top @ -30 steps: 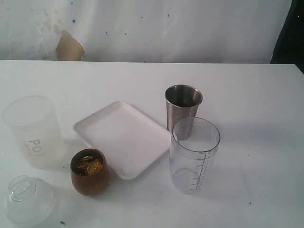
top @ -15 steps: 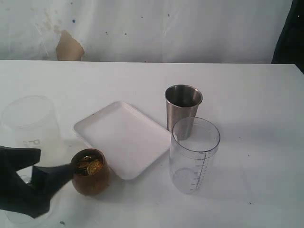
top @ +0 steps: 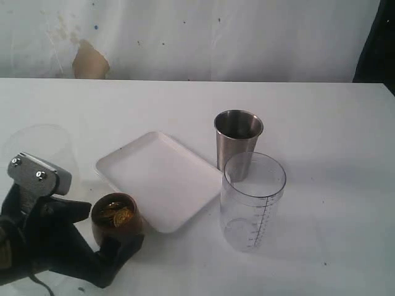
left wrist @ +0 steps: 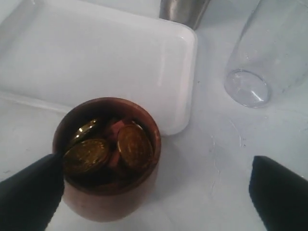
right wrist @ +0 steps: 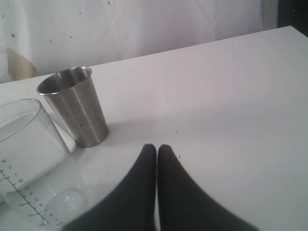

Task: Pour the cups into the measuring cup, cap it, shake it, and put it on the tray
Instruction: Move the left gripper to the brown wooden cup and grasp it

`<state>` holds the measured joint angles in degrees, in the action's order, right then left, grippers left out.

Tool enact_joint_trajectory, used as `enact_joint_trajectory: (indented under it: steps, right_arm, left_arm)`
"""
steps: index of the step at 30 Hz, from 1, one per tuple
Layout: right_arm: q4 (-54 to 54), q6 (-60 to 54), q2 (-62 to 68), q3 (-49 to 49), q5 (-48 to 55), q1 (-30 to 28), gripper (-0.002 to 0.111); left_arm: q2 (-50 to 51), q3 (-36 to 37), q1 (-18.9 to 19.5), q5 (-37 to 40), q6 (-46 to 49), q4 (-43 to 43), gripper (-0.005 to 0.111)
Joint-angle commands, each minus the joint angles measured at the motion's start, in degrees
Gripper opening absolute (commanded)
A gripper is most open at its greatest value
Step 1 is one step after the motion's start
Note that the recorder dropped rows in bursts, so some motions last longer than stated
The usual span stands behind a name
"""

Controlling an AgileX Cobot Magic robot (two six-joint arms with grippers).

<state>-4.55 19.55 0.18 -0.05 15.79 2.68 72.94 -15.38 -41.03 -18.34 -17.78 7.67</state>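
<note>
The small brown wooden cup (top: 131, 226) (left wrist: 108, 192) holds gold coins and stands on the table at the near corner of the white tray (top: 157, 176) (left wrist: 96, 57). My left gripper (top: 112, 226) (left wrist: 154, 192) is open, with one black finger (left wrist: 29, 195) against the cup's side and the other well clear of it. The clear measuring cup (top: 253, 200) (left wrist: 269, 53) (right wrist: 24, 149) stands upright and looks empty. The steel tumbler (top: 237, 145) (right wrist: 77, 108) stands just behind it. My right gripper (right wrist: 157, 150) is shut on nothing, well above the table and away from the tumbler.
A frosted translucent container (top: 43, 145) stands at the far left, partly behind my left arm. The white wall runs along the back of the table.
My left arm has come in from the lower left and moved right. Its open fingers now stand on either side of the wooden cup. It now covers the clear lid that lay there.
</note>
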Motion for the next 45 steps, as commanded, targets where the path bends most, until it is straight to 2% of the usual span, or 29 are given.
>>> enact_joint_trajectory:
  steps: [1, 9, 23, 34, 45]
  right_arm:
    - [-0.05, -0.34, -0.18, 0.05, -0.80, 0.20, 0.000]
    - [-0.05, -0.34, -0.18, 0.05, -0.80, 0.20, 0.000]
    - [-0.05, -0.34, -0.18, 0.05, -0.69, 0.20, 0.000]
    - [-0.05, -0.34, -0.18, 0.05, -0.81, 0.20, 0.000]
    - [0.06, -0.34, -0.18, 0.05, -0.81, 0.20, 0.000]
  left_arm:
    - [5.22, 0.08, -0.30, -7.63, 1.10, -1.01, 0.100]
    - [12.84, 0.08, -0.30, -12.84, 11.25, -12.97, 0.100]
    - [23.12, 0.08, -0.30, -27.68, 9.63, -14.30, 0.100]
    - [25.78, -0.03, -0.30, -28.15, 8.38, -18.84, 0.100]
    - [25.78, -0.13, -0.30, -28.33, 8.80, -19.17, 0.100]
